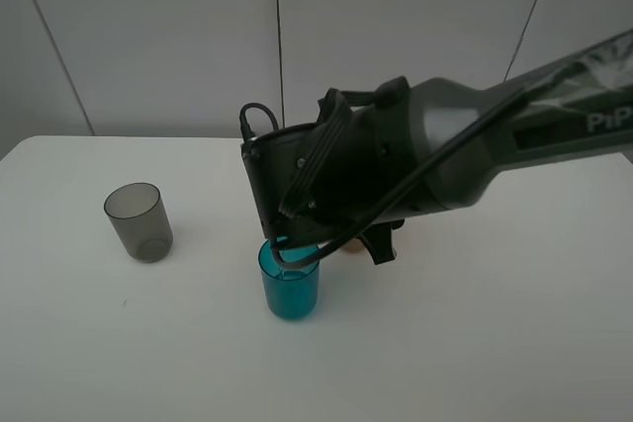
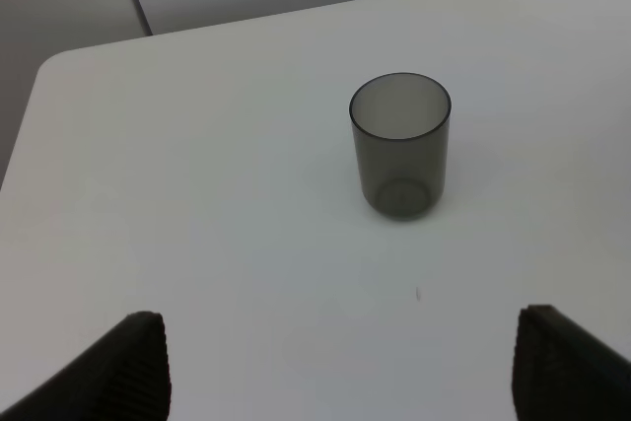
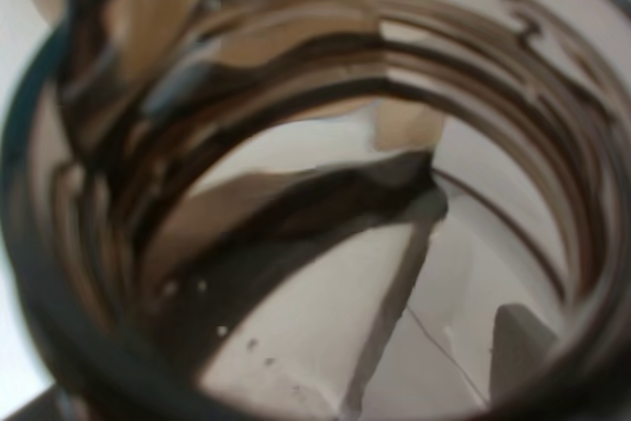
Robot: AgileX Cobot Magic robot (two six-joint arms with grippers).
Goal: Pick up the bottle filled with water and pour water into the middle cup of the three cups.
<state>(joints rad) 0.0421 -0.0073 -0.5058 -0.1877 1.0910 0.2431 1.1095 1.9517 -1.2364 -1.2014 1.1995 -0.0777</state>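
The right gripper (image 1: pixel 348 242), jaws hidden, evidently clamps the bottle (image 3: pixel 296 145), tipped just ahead of it above the middle cup (image 1: pixel 290 289). Its thin, probably slick plastic suits a firm mid-body hold. The left gripper (image 2: pixel 340 372) gapes empty.

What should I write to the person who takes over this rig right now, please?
Left gripper: open and empty, hovering over the table near the grey cup.
Right gripper: mostly hidden under its arm. It appears to hold the bottle, whose clear body fills the right wrist view.
The middle cup: teal, upright, directly under the right arm.
Done: the bottle is picked up and is over the middle cup.
Left: the pour. I cannot tell whether water is flowing or how much is in the cup.
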